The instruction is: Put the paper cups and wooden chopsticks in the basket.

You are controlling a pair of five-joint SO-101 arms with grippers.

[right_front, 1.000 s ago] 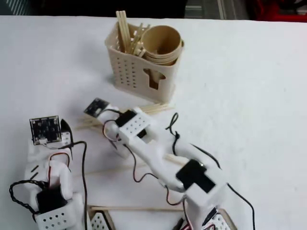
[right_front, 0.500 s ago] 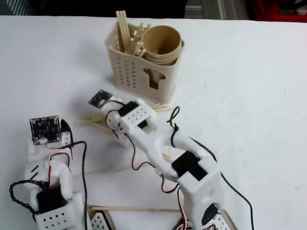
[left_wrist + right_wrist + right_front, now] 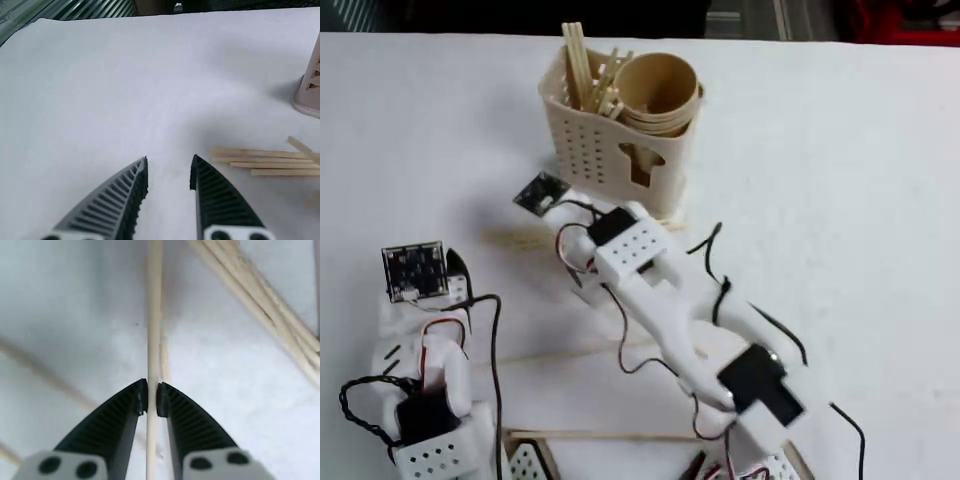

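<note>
High view, your tally: basket (image 3: 610, 150) holds paper cups (image 3: 660, 90) and stowed chopsticks (image 3: 577, 60); loose chopsticks (image 3: 260, 161) lie on the table (image 3: 840, 150), right jaws clamped on a single chopstick (image 3: 154, 315), left jaws apart.

Right gripper (image 3: 152, 399) pinching a wooden chopstick (image 3: 154, 315)

Both dark ribbed fingers close on the one stick, which runs straight out past the tips over the white table (image 3: 65, 300). A possible second stick lies against it, and a loose bundle of chopsticks (image 3: 260, 310) lies nearby at a slant.
</note>
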